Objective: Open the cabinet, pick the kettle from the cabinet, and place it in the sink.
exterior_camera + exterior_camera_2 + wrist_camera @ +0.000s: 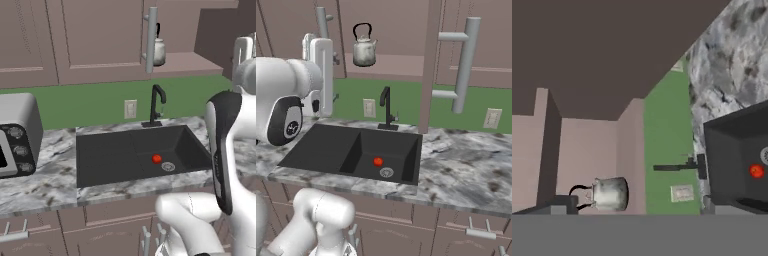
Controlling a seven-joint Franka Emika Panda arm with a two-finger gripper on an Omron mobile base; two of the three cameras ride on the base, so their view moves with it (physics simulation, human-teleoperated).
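- Gripper stood wide open and empty, short of the kettle.
- Sink, a dark basin in the marbled counter, held a small red ball beside its drain.
- Farther back, the cabinet stood open, the kettle upright inside above the black faucet.

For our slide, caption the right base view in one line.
Kettle on the open cabinet shelf above the sink, red ball inside.
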